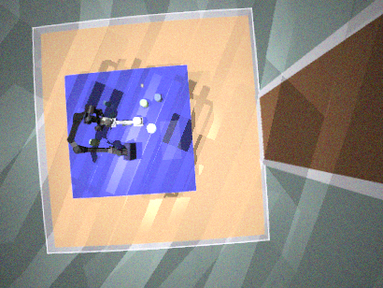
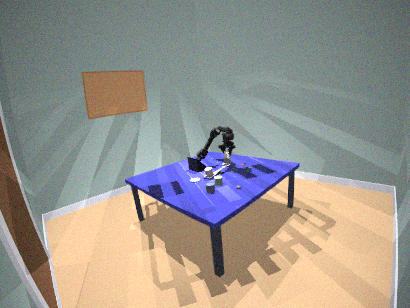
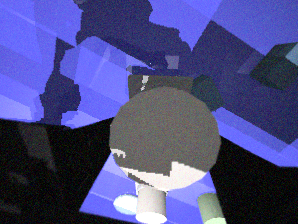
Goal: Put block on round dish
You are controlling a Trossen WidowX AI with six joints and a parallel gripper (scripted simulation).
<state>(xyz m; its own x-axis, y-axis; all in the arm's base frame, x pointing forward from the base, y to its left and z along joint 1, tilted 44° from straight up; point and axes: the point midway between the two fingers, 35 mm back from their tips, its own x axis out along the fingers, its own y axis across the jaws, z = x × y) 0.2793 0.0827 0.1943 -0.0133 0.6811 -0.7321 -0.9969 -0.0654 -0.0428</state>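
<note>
My gripper [image 1: 106, 122] [image 2: 227, 154] [image 3: 161, 125] is shut on one pale cup, whose round top fills the middle of the wrist view. The held cup appears a little above the near end of the white balance [image 1: 125, 122] [image 2: 220, 170]; that end's shaded plate shows behind it in the wrist view. The other pale cup [image 1: 137, 121] [image 2: 208, 171] [image 3: 151, 204] stands upright on the balance's far end. The white round dish [image 1: 151, 128] [image 2: 195, 179] [image 3: 125, 203] lies just beyond that end, with nothing seen on it. I cannot make out the block.
A pale green cylinder [image 1: 144, 103] [image 2: 218, 180] [image 3: 212, 207] and a blue-grey cylinder [image 1: 158, 97] [image 2: 210, 188] stand beside the far cup and dish. A small ball [image 1: 142, 85] [image 2: 238, 187] lies farther out. A dark box [image 3: 276, 66] is near the balance. The arm's base [image 1: 132, 151] is alongside.
</note>
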